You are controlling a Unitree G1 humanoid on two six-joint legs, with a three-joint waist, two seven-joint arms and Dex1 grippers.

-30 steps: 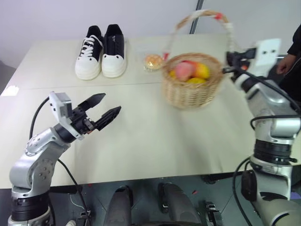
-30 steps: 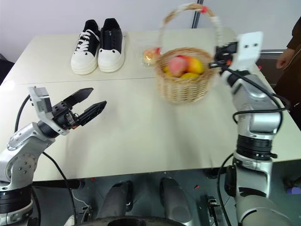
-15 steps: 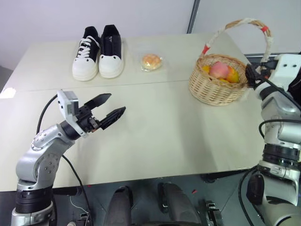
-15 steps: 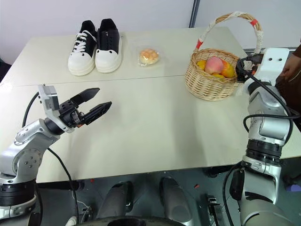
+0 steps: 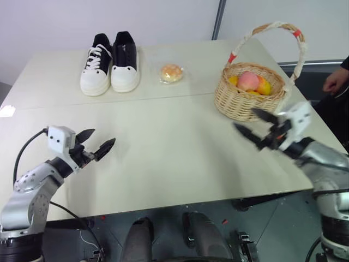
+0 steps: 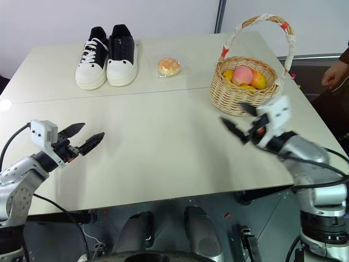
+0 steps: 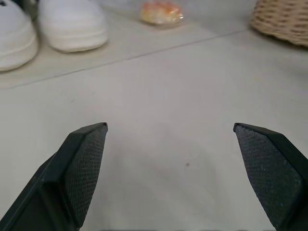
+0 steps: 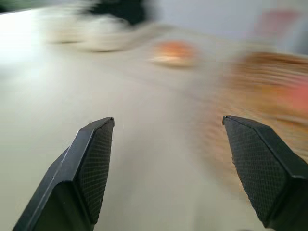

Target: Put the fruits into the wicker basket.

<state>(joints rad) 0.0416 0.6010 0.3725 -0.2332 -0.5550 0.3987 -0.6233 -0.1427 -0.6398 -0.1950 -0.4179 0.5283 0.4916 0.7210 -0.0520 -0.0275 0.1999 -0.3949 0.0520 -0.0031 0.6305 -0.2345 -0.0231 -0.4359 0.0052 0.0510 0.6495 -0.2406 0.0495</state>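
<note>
Looking down from the left eye view: the left gripper (image 5: 95, 143) hangs over the near left part of the table (image 5: 163, 147), its two black fingers spread wide and holding nothing. Well beyond it toward the far edge stand the shoes (image 5: 110, 61), with the wrapped bun (image 5: 171, 72) just beside them on the basket's side. The right gripper (image 5: 255, 126) hovers above the table's right part, fingers also wide apart and empty. The basket (image 5: 248, 95) sits just beyond that gripper, apart from its tips, with the peach (image 5: 248, 81) and the mango (image 5: 263, 85) lying inside, side by side. A person's hand (image 5: 335, 81) shows past the table's right edge, further right than the right gripper.

Right eye view: same layout; basket behind the right gripper, fruits in it, handle arching over them.

Left wrist view: the two finger pads (image 7: 85, 168) stand far apart over bare tabletop. Ahead of them, the white toes of the shoes, the bun, and a piece of the basket's woven wall.

Right wrist view: pads wide apart over bare tabletop; the scene ahead is smeared, with the basket's tan weave to one side and the bun further off.
</note>
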